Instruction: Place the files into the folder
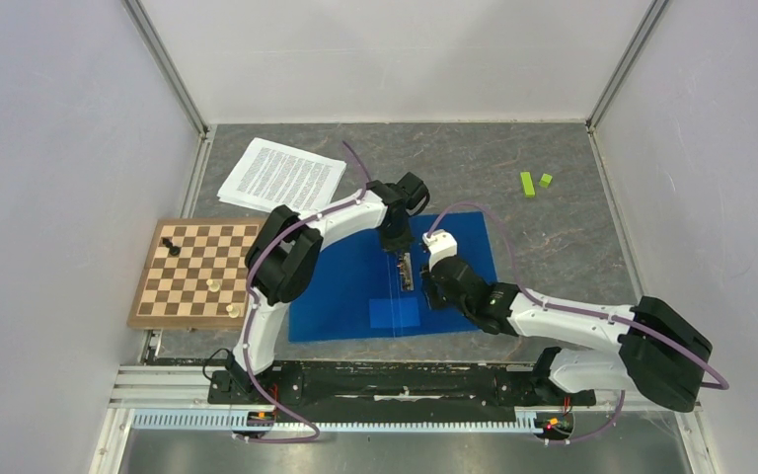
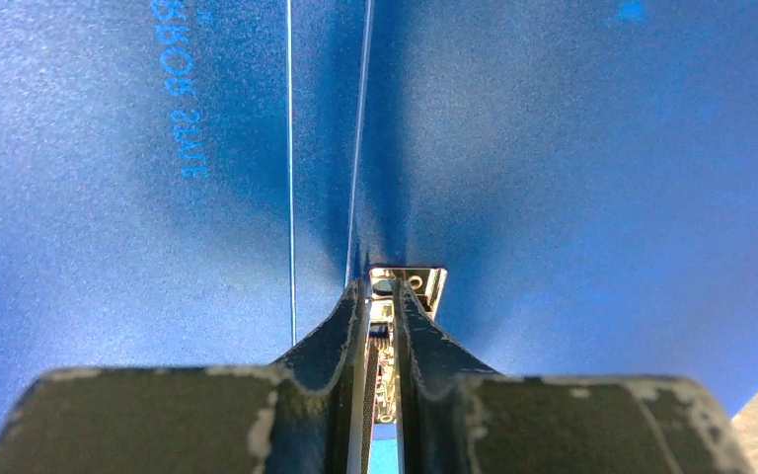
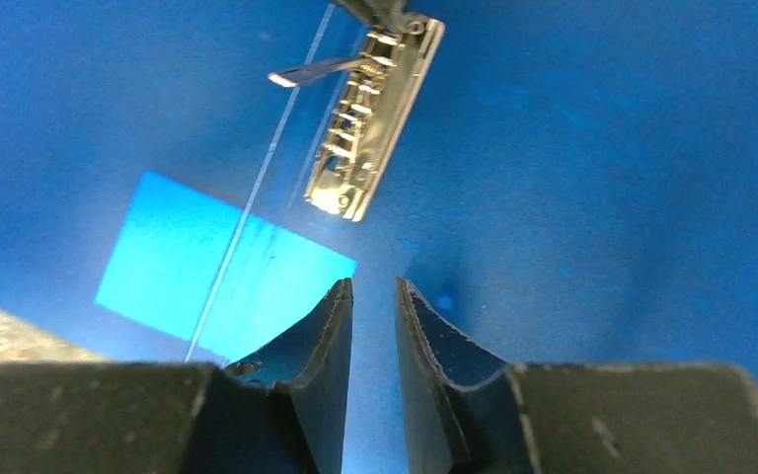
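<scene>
The blue folder (image 1: 345, 286) lies open and flat in the middle of the table. Its metal clip (image 1: 407, 269) runs along the spine. My left gripper (image 1: 395, 247) is at the clip's far end. In the left wrist view my left gripper (image 2: 382, 286) is shut at the far end of the clip's metal base. In the right wrist view the clip (image 3: 370, 128) shows its lever raised. My right gripper (image 1: 432, 286) is low over the folder's right half (image 3: 602, 148), narrowly open (image 3: 374, 286) and empty. The files (image 1: 281, 176) lie on the table at the back left, outside the folder.
A wooden chessboard (image 1: 197, 272) with a few pieces lies left of the folder. Two small green blocks (image 1: 533, 183) lie at the back right. A pale rectangle, the label, shows through the folder's cover (image 1: 395, 313). Enclosure walls stand on all sides.
</scene>
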Tool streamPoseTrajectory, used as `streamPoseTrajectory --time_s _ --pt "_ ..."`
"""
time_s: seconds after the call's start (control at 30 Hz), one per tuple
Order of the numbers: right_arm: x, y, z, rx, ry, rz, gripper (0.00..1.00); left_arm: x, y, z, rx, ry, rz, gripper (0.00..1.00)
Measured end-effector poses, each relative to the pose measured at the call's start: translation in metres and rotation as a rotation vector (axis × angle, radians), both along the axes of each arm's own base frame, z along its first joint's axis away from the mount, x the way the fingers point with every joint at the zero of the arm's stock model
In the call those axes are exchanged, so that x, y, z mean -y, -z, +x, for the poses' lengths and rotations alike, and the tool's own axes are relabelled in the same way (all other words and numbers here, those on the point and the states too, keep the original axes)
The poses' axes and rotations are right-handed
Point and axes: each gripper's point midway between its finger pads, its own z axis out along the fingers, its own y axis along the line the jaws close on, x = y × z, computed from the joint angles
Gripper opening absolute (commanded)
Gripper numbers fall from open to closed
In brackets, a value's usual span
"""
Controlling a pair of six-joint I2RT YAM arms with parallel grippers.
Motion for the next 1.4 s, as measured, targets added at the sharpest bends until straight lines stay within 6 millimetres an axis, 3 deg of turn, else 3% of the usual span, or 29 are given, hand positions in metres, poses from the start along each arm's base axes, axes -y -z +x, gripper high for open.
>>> streamPoseTrajectory --time_s 0.2,0.37,0.53,0.67,0.8,1.0,1.2,1.4 --pt "-0.026 -0.017 -0.007 -0.019 -0.079 0.137 0.25 -0.009 -0.01 0.006 0.018 0.037 0.061 0.27" --pt "-0.047 -0.026 -0.011 -0.041 -0.131 0.24 0.24 -0.005 -0.037 0.018 0.066 0.076 0.054 0.48" --pt "-0.056 -0.016 -0.012 -0.08 -0.145 0.261 0.24 -0.009 -0.08 0.028 0.14 0.095 0.022 0.5" --pt "-0.063 -0.008 -0.004 -0.109 -0.141 0.266 0.24 -0.027 -0.113 0.035 0.195 0.074 0.005 0.5" --pt "-0.076 -0.007 0.016 -0.12 -0.124 0.286 0.23 -0.062 -0.137 0.042 0.236 0.005 0.003 0.5" --pt "-0.084 -0.008 0.068 -0.111 -0.053 0.313 0.22 -0.11 -0.153 0.034 0.257 -0.061 0.035 0.5" --pt "-0.089 -0.001 0.119 -0.099 0.002 0.305 0.2 -0.121 -0.152 0.017 0.246 -0.054 0.047 0.5" --pt "-0.086 0.019 0.138 -0.115 0.018 0.258 0.25 -0.127 -0.152 0.012 0.245 -0.054 0.061 0.5"
